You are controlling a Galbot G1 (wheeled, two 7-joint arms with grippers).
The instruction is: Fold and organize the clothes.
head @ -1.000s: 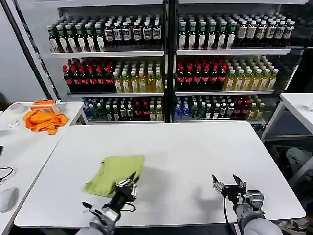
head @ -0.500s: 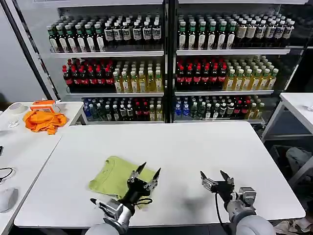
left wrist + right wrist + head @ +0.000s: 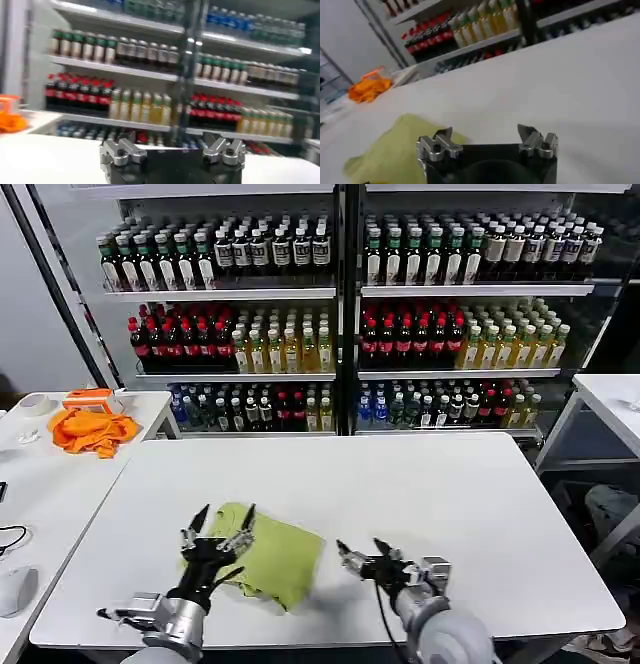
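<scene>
T-shirt (image 3: 268, 556): soft lime-green cloth, matt, lightly creased where it lies folded.
Table (image 3: 400, 484): smooth white top with a faint sheen, no grain or texture to be seen.
Left gripper (image 3: 219, 522): dark fingers, seemingly hard plastic, spread apart; in the left wrist view, bare silvery metal brackets on a black matt body.
Right gripper (image 3: 360, 553): fingers apart; the same brushed metal brackets and black housing in its wrist view.
Orange cloth (image 3: 90, 430): bright, limp fabric, rumpled, matt.
Bottles (image 3: 270, 349): glossy, clear-looking plastic with shiny labels and caps.
Shelves (image 3: 240, 294): smooth pale boards with dark glossy uprights.
</scene>
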